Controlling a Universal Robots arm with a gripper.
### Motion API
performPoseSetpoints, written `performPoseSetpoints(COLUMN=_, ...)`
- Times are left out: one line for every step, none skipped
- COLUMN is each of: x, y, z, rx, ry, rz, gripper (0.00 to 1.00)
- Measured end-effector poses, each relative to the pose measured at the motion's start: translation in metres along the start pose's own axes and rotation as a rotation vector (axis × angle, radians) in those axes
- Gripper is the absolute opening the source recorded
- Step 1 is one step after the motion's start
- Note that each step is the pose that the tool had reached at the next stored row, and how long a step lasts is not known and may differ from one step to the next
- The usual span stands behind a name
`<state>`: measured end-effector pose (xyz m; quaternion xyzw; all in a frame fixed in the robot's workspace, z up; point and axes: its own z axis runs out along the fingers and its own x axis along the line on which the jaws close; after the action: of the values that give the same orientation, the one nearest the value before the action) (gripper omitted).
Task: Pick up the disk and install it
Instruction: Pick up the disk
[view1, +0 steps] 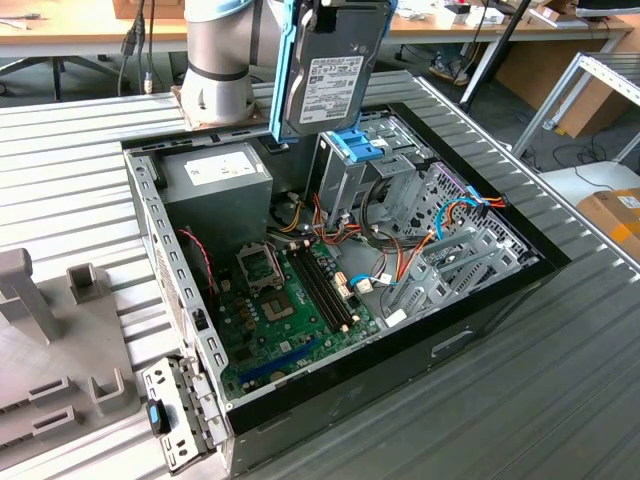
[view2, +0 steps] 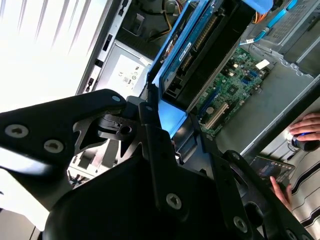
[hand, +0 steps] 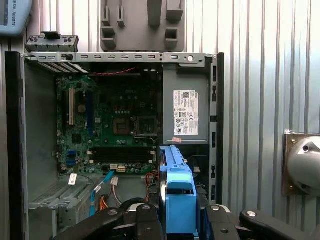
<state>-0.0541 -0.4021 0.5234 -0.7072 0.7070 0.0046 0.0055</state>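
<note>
Computer case (view1: 470, 325) lies open on seemingly metal table (view1: 560, 400).

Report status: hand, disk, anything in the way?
Hand shut on disk. Disk upright above open case, not seated. Blue clip on silver cage sits just below it in exterior view.

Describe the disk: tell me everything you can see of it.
The disk is a flat dark rectangular drive with a white label on its broad face and bright blue plastic rails along its edges, ending in a blue tab. It stands on edge, held above the open computer case, over the silver drive cage. The hand grips it at the tab end.
</note>
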Motion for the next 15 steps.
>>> performPoseSetpoints(x=0.0005, y=-0.0003, z=0.0000, rx=0.0000, ry=0.0000, rz=0.000, gripper=0.36)
performPoseSetpoints(x=0.0014, y=-0.0007, z=0.0000, rx=0.0000, ry=0.0000, rz=0.000, gripper=0.36)
performPoseSetpoints(x=0.0014, y=-0.0008, z=0.0000, rx=0.0000, ry=0.0000, rz=0.000, gripper=0.36)
performPoseSetpoints(x=0.0014, y=-0.0016, z=-0.0001, rx=-0.0001, ry=0.0001, rz=0.000, gripper=0.36)
performPoseSetpoints(x=0.0014, y=-0.0048, z=-0.0001, rx=-0.0001, ry=0.0002, rz=0.000, gripper=0.36)
performPoseSetpoints(x=0.0015, y=-0.0087, z=0.0000, rx=0.0000, ry=0.0001, rz=0.000, gripper=0.36)
performPoseSetpoints(x=0.0016, y=-0.0105, z=0.0000, rx=0.0000, ry=0.0000, rz=0.000, gripper=0.36)
performPoseSetpoints(x=0.0019, y=-0.0125, z=0.0000, rx=0.0000, ry=-0.0002, rz=0.000, gripper=0.36)
performPoseSetpoints(x=0.0029, y=-0.0157, z=0.0000, rx=0.0000, ry=0.0000, rz=0.000, gripper=0.36)
performPoseSetpoints(x=0.0040, y=-0.0183, z=0.0000, rx=0.0000, ry=0.0000, rz=0.000, gripper=0.36)
performPoseSetpoints(x=0.0054, y=-0.0210, z=-0.0001, rx=-0.0001, ry=0.0001, rz=0.000, gripper=0.36)
performPoseSetpoints(x=0.0059, y=-0.0228, z=0.0000, rx=0.0000, ry=0.0000, rz=0.000, gripper=0.36)
performPoseSetpoints(x=0.0060, y=-0.0228, z=-0.0001, rx=0.0000, ry=0.0000, rz=0.000, gripper=0.36)
performPoseSetpoints(x=0.0060, y=-0.0228, z=-0.0001, rx=0.0000, ry=0.0000, rz=0.000, gripper=0.36)
performPoseSetpoints(x=0.0060, y=-0.0229, z=-0.0001, rx=0.0000, ry=0.0000, rz=0.000, gripper=0.36)
